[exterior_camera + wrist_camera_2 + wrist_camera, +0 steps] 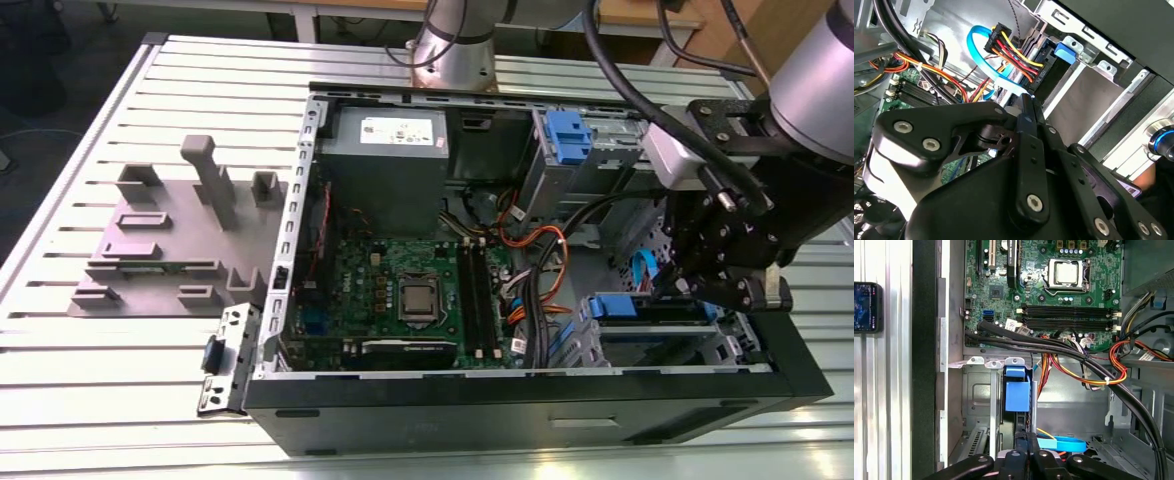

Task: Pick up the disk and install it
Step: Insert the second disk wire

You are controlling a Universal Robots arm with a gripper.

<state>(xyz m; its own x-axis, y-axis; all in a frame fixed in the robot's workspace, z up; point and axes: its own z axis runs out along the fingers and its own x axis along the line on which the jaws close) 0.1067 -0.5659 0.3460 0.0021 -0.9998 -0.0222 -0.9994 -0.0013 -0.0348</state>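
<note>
The jaws of the gripper (1025, 440) look clenched, tip against tip, with nothing visible between them; they are down inside the open computer case (534, 400). Directly ahead of the tips, close but apparently not touching, is the disk (1017, 394). It stands on edge in a slot of the metal drive cage (979, 395), with the blue carrier end facing away from the jaws. Just to one side of the tips loops a light-blue flat cable (1061, 444). Further out, beyond the cage, black and orange-yellow wire bundles (1089, 362) cross in front of the motherboard (1054, 300). The case lies on the ribbed metal surface (134, 380).

I judge the pick-up done and the install step in hand, with the disk already in its bay. Finishing would call for a straight push along the slot, clear of the blue cable.
</note>
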